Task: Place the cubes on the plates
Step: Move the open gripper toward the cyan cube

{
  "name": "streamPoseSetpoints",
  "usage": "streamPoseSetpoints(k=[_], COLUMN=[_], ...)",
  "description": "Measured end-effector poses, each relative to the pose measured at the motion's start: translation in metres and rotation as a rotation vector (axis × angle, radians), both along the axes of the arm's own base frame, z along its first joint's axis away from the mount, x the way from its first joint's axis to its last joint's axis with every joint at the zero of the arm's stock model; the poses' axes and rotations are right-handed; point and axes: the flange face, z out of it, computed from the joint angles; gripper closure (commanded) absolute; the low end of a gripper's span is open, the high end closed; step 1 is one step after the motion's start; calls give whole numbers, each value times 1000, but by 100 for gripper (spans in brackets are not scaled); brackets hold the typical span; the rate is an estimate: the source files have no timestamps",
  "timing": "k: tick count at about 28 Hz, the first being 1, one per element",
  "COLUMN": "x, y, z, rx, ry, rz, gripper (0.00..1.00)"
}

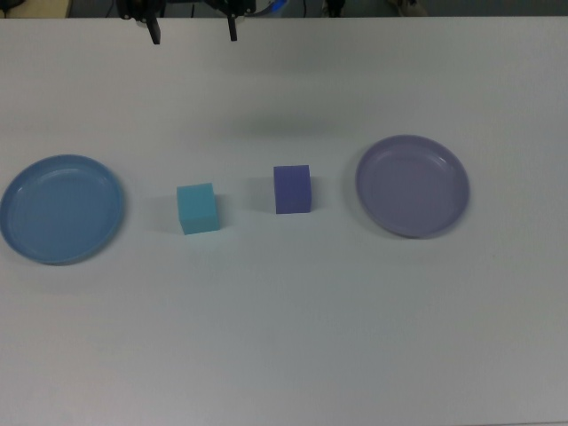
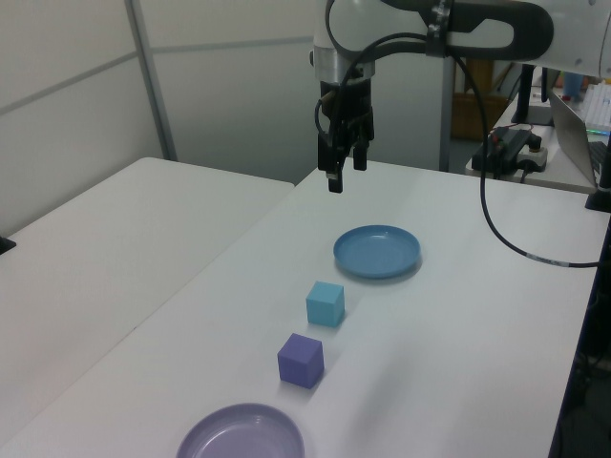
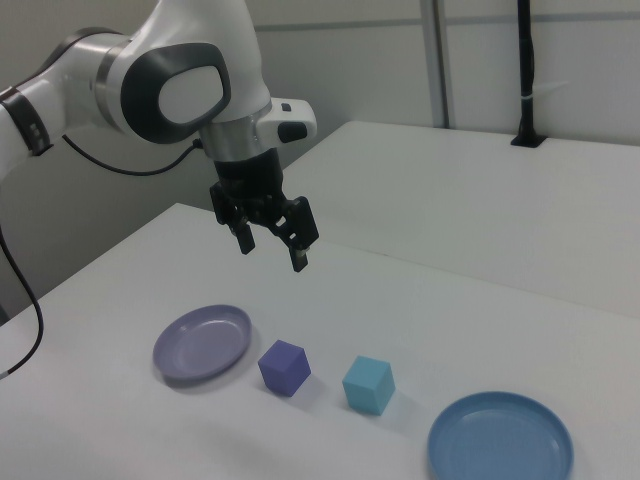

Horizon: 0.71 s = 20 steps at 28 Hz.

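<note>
Turquoise cube (image 1: 198,209) and violet cube (image 1: 292,189) sit mid-bench between the blue plate (image 1: 60,209) and lavender plate (image 1: 413,185); our tool (image 3: 272,248) hangs spread and empty above them, toward the top view's far bench edge

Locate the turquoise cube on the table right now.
In the top view, the turquoise cube sits on the white table, between the blue plate to its left and the violet cube to its right.
</note>
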Motion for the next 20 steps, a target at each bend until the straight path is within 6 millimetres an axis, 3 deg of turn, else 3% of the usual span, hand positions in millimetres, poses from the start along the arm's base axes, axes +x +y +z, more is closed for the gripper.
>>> streamPoseSetpoints(k=[9, 20], x=[7, 22], y=[-15, -17], z=[-13, -55], rx=[-5, -7], ry=[9, 78], rz=[-31, 68], gripper=[0, 0])
